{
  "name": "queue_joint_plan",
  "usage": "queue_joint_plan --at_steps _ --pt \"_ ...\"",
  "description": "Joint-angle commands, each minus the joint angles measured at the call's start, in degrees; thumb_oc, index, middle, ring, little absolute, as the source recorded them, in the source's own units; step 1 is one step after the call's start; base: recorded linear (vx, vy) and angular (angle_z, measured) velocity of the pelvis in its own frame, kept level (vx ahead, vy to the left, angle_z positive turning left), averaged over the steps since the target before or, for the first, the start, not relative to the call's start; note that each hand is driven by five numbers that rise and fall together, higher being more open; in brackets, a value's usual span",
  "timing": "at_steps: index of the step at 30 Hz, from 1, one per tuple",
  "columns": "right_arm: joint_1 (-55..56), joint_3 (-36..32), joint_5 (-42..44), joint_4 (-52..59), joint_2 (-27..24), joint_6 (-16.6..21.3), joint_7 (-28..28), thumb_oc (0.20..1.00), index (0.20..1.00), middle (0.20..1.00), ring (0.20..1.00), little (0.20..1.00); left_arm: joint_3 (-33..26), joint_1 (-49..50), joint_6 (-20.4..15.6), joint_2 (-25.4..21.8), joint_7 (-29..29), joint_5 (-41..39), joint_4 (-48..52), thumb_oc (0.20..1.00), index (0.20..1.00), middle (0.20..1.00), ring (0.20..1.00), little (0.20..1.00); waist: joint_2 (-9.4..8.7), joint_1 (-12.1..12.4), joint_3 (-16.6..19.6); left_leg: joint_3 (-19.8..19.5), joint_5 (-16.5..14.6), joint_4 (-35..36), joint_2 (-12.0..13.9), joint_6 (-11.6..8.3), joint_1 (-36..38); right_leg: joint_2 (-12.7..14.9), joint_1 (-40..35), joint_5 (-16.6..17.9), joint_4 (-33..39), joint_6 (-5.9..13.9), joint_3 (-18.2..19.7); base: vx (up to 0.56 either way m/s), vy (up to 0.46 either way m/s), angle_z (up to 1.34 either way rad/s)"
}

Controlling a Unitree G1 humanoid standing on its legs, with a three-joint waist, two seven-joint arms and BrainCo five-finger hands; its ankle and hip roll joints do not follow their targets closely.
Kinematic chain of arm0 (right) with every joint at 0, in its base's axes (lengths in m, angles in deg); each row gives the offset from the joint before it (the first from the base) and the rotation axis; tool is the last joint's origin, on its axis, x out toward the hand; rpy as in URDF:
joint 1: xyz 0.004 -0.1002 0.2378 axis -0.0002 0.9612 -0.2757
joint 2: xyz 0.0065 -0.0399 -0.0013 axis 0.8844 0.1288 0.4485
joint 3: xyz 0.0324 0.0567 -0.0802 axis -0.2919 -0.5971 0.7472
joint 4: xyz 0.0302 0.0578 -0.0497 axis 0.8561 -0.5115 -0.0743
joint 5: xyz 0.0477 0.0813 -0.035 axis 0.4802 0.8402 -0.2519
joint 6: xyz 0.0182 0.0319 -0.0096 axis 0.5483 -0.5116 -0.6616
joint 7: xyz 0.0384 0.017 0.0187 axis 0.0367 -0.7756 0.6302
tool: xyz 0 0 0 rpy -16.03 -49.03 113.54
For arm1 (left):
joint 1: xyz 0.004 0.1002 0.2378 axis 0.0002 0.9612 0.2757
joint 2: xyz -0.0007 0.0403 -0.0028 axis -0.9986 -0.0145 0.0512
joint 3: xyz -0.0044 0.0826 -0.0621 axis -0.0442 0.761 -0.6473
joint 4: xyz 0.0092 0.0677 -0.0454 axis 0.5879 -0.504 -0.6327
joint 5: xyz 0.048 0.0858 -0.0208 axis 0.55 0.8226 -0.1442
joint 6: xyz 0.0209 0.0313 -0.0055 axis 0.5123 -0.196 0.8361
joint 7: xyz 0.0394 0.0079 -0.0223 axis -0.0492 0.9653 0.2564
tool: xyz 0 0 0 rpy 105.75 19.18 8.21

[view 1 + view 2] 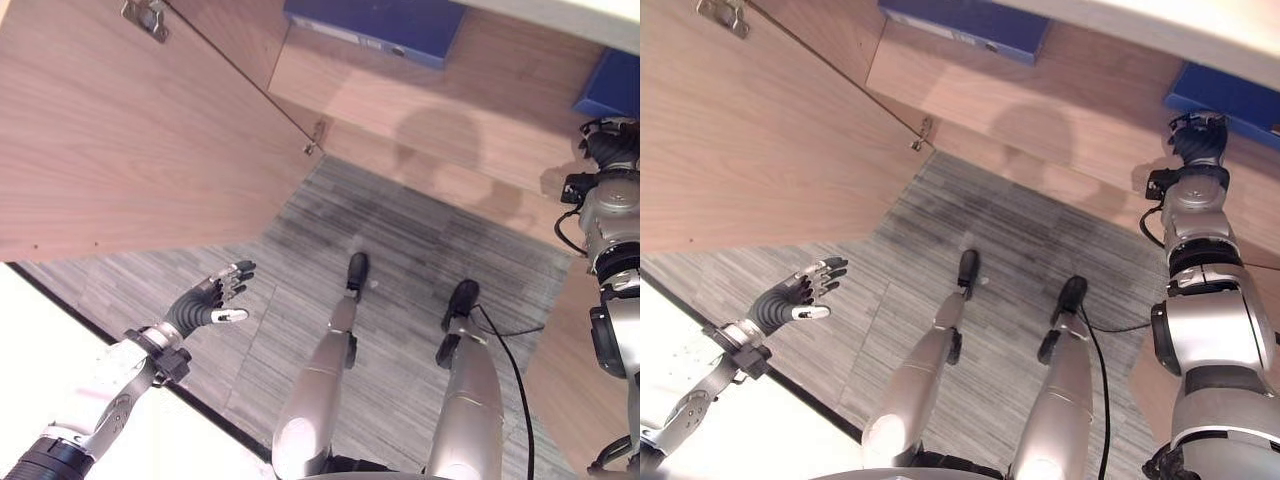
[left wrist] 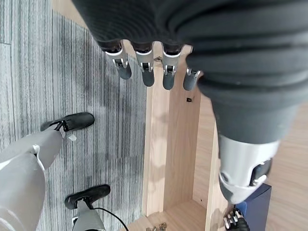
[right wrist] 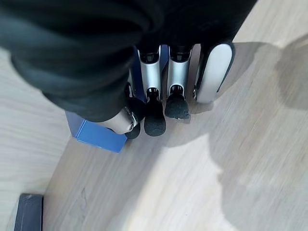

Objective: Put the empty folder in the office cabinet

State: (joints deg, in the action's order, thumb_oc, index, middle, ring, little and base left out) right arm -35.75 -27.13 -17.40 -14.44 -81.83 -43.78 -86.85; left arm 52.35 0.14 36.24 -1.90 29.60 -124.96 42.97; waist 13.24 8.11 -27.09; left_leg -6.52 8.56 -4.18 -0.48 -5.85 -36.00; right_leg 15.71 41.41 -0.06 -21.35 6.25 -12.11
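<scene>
Pale matt wood-grain cabinet, smooth blue folder, grey ribbed carpet floor.

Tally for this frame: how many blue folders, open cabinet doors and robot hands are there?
Blue folders: 2 (middle folder, right-side folder)
Open cabinet doors: 2 (left door, right door)
Robot hands: 2 (left hand, right hand)
Total: 6
</scene>
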Motion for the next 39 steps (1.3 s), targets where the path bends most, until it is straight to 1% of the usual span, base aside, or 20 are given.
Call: queue_joint_plan --at_steps 1,5,9,13,14,17,22,25,28,30,31,32,34,36,37,38,39 --pt "-1.51 4.36 1.24 -4.41 -5.02 -2.15 0.17 0.2 0.2 0.2 0.2 0.2 -0.41 -0.11 -1.35 1.14 -0.12 -2.9 0.59 1.0 1.0 1.0 1.0 1.0 3.47 2.27 -1.53 0.63 -1.12 6.09 3.69 -0.92 4.79 -0.91 -0.65 0.35 3.2 4.63 2.5 0.01 0.027 -0.3" --pt "-3.45 5.76 1.01 -4.95 -5.72 -2.34 0.25 0.2 0.2 0.2 0.2 0.2 -1.07 0.08 -1.22 0.71 0.13 -3.84 1.68 1.0 1.0 1.0 1.0 1.0 3.42 2.21 -1.5 0.89 -1.21 5.62 3.79 -0.91 3.74 -0.96 0.81 0.18 2.49 4.53 3.05 0.01 0.011 0.06" --pt "-6.21 6.88 1.78 -5.12 -6.95 -2.26 0.26 0.2 0.2 0.2 0.2 0.2 -1.79 -0.22 -1.2 -0.32 0.21 -4.81 2.95 1.0 1.0 1.0 1.0 1.0 2.94 1.87 -1.57 1.17 -2.14 3.05 3.88 -0.83 1.6 -0.9 2.1 -0.17 1.6 4.31 3.33 0.01 -0.007 0.04" --pt "-10.28 8.55 2.92 -5.34 -8.44 -2.37 0.25 0.2 0.2 0.2 0.2 0.2 -3.0 -0.21 -1.05 -1.16 -0.16 -5.92 3.4 1.0 1.0 1.0 1.0 1.0 1.89 1.48 -1.36 1.12 -3.23 -0.26 4.03 -0.72 -1.29 -0.78 3.71 -0.38 0.35 4.09 3.7 0.01 -0.017 0.04" --pt "-12.35 10.01 3.13 -5.43 -9.19 -2.38 0.32 0.2 0.2 0.2 0.2 0.2 -3.58 -0.3 -1.01 -1.73 -0.35 -6.16 3.8 1.0 1.0 1.0 1.0 1.0 1.46 1.33 -1.23 1.07 -3.52 -1.28 4.04 -0.74 -2.37 -0.75 4.32 -0.35 -0.15 4.0 3.81 0.02 -0.028 -0.17" --pt "-14.44 11.36 3.39 -5.33 -9.83 -2.45 0.33 0.2 0.2 0.2 0.2 0.2 -4.37 -0.06 -0.94 -2.0 -0.48 -6.58 4.19 1.0 1.0 1.0 1.0 1.0 1.14 1.1 -1.23 1.08 -3.7 -1.81 4.03 -0.81 -3.11 -0.88 4.83 -0.42 -0.35 3.92 3.94 0.01 -0.022 -0.2" --pt "-20.21 15.94 3.46 -5.48 -11.49 -2.6 0.52 0.2 0.2 0.2 0.2 0.2 -5.59 1.31 -0.22 -3.25 -0.35 -8.05 5.06 1.0 1.0 1.0 1.0 1.0 0.16 0.62 -0.75 0.99 -3.9 -2.25 4.3 -0.97 -4.06 -1.44 5.45 -0.61 -0.64 3.54 4.14 0.02 -0.004 0.26" --pt "-22.13 17.51 3.82 -5.63 -10.93 -2.43 0.47 0.2 0.2 0.2 0.2 0.2 -5.74 2.37 0.16 -3.85 -0.35 -8.15 5.25 1.0 1.0 1.0 1.0 1.0 -0.25 0.37 -0.55 1.19 -3.89 -1.77 4.39 -1.02 -3.5 -1.71 5.37 -0.43 -0.62 3.52 4.11 0.01 0.006 0.07" --pt "-21.5 17.16 4.48 -4.81 -9.79 -2.16 0.27 0.2 0.2 0.2 0.2 0.2 -5.51 2.57 0.43 -3.8 -0.39 -8.19 5.05 1.0 1.0 1.0 1.0 1.0 -0.45 0.15 -0.5 1.21 -3.89 -1.45 4.47 -1.01 -2.95 -1.83 4.96 -0.26 -0.49 3.59 4.06 0.0 0.014 -0.09" --pt "-18.59 14.99 5.96 -1.06 -8.17 -1.05 -0.33 0.2 0.2 0.2 0.2 0.2 -5.64 2.56 0.62 -3.13 -0.29 -8.45 4.39 1.0 1.0 1.0 1.0 1.0 -0.76 -0.24 -0.51 1.25 -3.84 -0.71 4.54 -0.98 -1.82 -2.1 3.82 -0.09 0.24 3.69 3.82 0.0 0.0 0.0" --pt "-18.15 14.62 5.89 -0.79 -8.16 -1.1 -0.45 0.2 0.2 0.2 0.2 0.2 -5.63 2.63 0.61 -3.28 -0.28 -8.45 4.39 1.0 1.0 1.0 1.0 1.0 -0.85 -0.2 -0.51 1.23 -3.81 -0.65 4.56 -0.98 -1.69 -2.11 3.66 -0.08 0.32 3.69 3.78 0.01 0.006 -0.04" --pt "-14.2 11.87 7.19 3.37 -6.71 0.03 -0.47 0.2 0.2 0.2 0.2 0.2 -5.93 2.58 0.8 -2.32 -0.31 -8.41 3.58 1.0 1.0 1.0 1.0 1.0 -1.07 -0.51 -0.52 1.22 -3.83 -0.26 4.59 -0.93 -0.97 -2.22 2.94 0.15 0.76 3.82 3.65 0.01 0.011 -0.05" --pt "-13.55 11.33 7.07 3.77 -6.7 -0.05 -0.62 0.2 0.2 0.2 0.2 0.2 -5.88 2.66 0.79 -2.55 -0.3 -8.41 3.59 1.0 1.0 1.0 1.0 1.0 -1.23 -0.39 -0.44 1.21 -3.81 -0.21 4.59 -0.93 -0.87 -2.22 2.83 0.16 0.81 3.83 3.63 0.0 0.008 -0.09" --pt "-0.23 3.76 7.0 19.81 -3.87 3.28 -1.51 0.2 0.2 0.2 0.2 0.2 -6.71 2.77 0.97 0.97 -0.09 -7.93 0.02 1.0 1.0 1.0 1.0 1.0 -2.4 -1.13 -0.13 1.24 -3.93 0.52 4.61 -0.95 1.31 -2.42 0.49 0.56 2.1 4.02 3.22 0.0 0.016 -0.08" --pt "0.75 2.99 6.76 20.47 -3.83 3.08 -1.73 0.2 0.2 0.2 0.2 0.2 -6.48 2.76 0.94 0.65 -0.07 -7.93 -0.02 1.0 1.0 1.0 1.0 1.0 -2.56 -0.87 0.0 1.22 -3.91 0.59 4.62 -0.95 1.45 -2.43 0.33 0.57 2.19 4.03 3.18 0.0 0.0 0.0" --pt "5.8 0.77 6.23 24.85 -2.7 4.37 -1.09 0.2 0.2 0.2 0.2 0.2 -6.96 2.84 1.1 2.32 0.31 -7.33 -1.65 1.0 1.0 1.0 1.0 1.0 -3.02 -1.34 0.29 1.22 -3.99 1.01 4.66 -1.01 2.31 -2.39 -0.61 0.7 2.79 4.19 2.98 0.0 0.0 0.0" --pt "12.29 -2.54 4.83 29.62 -1.43 4.59 -0.77 0.2 0.2 0.2 0.2 0.2 -6.81 2.91 1.09 3.17 0.74 -7.03 -3.02 1.0 1.0 1.0 1.0 1.0 -3.61 -1.45 0.71 1.13 -4.0 1.4 4.57 -0.98 3.16 -2.38 -1.62 0.95 3.42 4.24 2.67 0.03 0.002 -0.06"
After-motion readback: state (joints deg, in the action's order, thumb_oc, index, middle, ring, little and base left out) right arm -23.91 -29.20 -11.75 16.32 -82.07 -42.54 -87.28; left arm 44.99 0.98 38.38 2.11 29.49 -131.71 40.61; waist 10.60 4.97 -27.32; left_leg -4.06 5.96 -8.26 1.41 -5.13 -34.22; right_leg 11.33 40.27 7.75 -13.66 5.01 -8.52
